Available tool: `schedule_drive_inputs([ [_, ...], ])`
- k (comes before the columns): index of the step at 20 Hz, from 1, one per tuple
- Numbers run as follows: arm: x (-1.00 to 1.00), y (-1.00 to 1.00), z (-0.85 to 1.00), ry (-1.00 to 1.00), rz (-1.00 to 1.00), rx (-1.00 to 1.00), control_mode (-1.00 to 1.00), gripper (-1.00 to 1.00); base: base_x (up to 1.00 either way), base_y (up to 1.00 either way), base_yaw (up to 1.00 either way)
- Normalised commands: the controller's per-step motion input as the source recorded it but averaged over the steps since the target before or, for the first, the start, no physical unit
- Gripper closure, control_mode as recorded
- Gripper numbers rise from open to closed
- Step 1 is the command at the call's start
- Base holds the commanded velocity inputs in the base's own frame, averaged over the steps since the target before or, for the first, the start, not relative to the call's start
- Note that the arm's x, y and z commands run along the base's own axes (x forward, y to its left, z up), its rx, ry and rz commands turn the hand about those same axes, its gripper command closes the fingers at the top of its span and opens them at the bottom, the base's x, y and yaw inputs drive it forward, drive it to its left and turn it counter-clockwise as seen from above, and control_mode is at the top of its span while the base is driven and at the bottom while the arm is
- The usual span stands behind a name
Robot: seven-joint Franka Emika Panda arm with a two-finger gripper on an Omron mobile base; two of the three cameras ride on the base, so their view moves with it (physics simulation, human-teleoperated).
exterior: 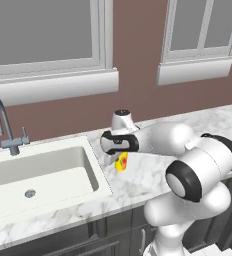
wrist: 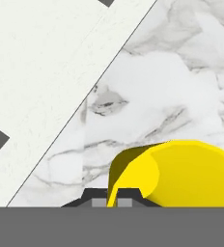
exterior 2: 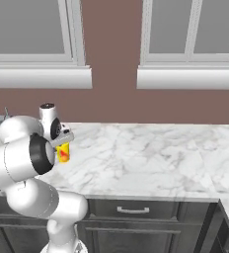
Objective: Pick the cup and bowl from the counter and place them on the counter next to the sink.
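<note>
Yellow cup (exterior: 121, 162) clamped by its rim in the closed gripper (wrist: 113, 198), hanging low over the white marble counter (exterior 2: 151, 158); whether its base touches the marble cannot be told. In the hand view the sink's (exterior: 48, 172) off-white rim (wrist: 41, 96) lies from about nine to twelve o'clock of the cup. The step is judged to be set-down beside the sink: lower upright onto bare marble clear of the rim, then part the fingers gently.
</note>
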Motion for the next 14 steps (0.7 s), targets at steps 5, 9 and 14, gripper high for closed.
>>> schedule_drive_inputs([
  [5,0.0,0.0,-0.25,-0.06,0.02,0.0,-1.0,1.0,0.0,0.0,0.0],
  [9,-0.05,0.0,-0.29,-0.07,0.02,0.0,-1.0,1.0,0.0,0.0,0.0],
  [14,-0.08,0.0,-0.15,0.0,0.01,0.0,-1.0,1.0,0.0,0.0,0.0],
])
